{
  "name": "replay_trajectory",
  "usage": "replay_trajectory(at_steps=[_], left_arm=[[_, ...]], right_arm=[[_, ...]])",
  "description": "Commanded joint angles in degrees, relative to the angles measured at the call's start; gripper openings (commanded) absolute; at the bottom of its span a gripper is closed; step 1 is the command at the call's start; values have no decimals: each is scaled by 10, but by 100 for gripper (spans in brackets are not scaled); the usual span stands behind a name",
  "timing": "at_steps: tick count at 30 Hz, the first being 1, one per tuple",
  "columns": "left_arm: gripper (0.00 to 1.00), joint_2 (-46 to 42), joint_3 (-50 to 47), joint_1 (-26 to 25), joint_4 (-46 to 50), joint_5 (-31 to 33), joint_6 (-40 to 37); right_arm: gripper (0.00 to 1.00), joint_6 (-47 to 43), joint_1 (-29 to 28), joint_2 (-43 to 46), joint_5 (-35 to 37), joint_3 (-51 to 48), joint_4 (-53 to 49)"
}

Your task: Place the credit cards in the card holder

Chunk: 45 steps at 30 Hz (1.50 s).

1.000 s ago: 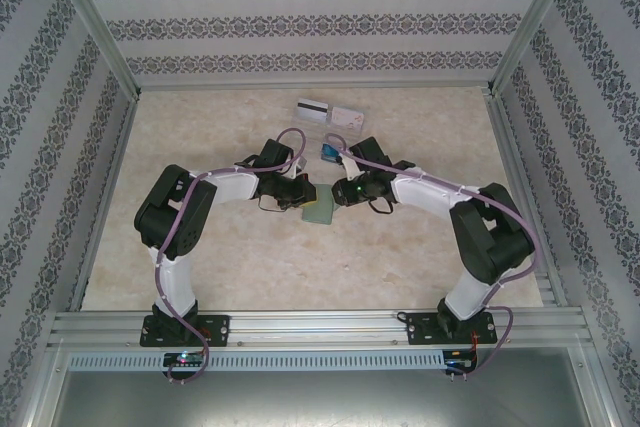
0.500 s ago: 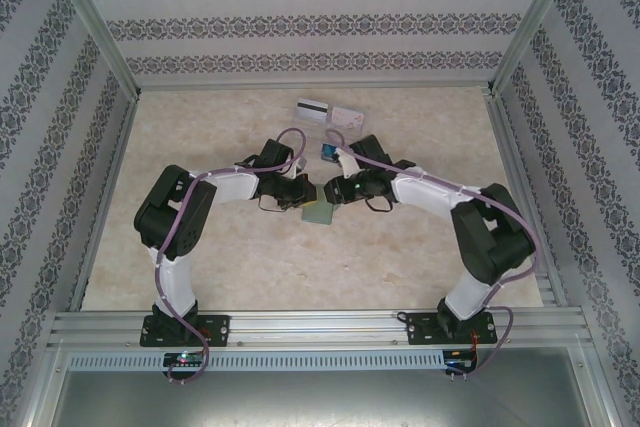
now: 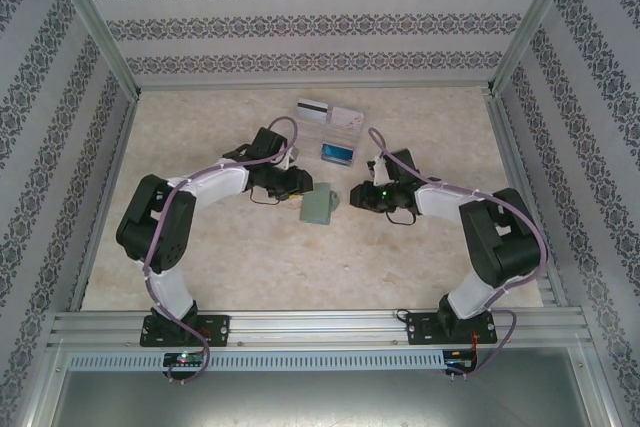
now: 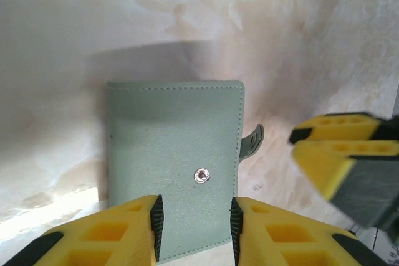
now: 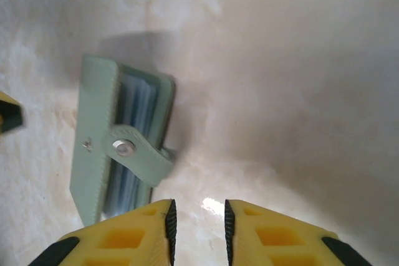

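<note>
The grey-green card holder lies folded on the table between the two grippers, its snap stud up and its strap hanging loose at the side. My left gripper is open over the holder's near edge, not clamping it. My right gripper is open and empty, just right of the holder, whose edge gapes slightly and shows pale blue pockets. Further back lie three credit cards: a white-grey one with a black stripe, a pink patterned one and a blue one.
Aluminium frame rails run along the near edge, and patterned walls close in the marble-look table on three sides. The right gripper's yellow fingers sit close to the holder's strap side.
The left gripper opened and let go of the holder, which now lies flat. Both arms drew apart, the right one moving right and uncovering the blue card.
</note>
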<state>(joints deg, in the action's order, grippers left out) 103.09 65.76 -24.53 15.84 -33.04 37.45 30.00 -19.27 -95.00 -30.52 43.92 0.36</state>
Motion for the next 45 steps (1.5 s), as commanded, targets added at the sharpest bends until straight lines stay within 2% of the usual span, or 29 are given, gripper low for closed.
replay_trajectory(at_steps=[1, 6, 15, 26, 34, 45], left_arm=[[35, -1, -19, 14, 21, 9, -16], [31, 29, -25, 13, 10, -3, -17], [31, 75, 6, -13, 21, -1, -24], [32, 92, 29, -39, 82, 52, -53], [32, 100, 46, -50, 111, 78, -68], [31, 105, 55, -61, 135, 105, -77]], right_arm=[[29, 52, -3, -27, -68, -12, 91], [28, 80, -2, -61, -99, -17, 148], [28, 81, -14, -106, -112, 16, 153], [28, 76, -25, -127, -126, 29, 154], [28, 76, -15, -98, -147, 14, 157], [28, 43, 23, -56, -144, 20, 97]])
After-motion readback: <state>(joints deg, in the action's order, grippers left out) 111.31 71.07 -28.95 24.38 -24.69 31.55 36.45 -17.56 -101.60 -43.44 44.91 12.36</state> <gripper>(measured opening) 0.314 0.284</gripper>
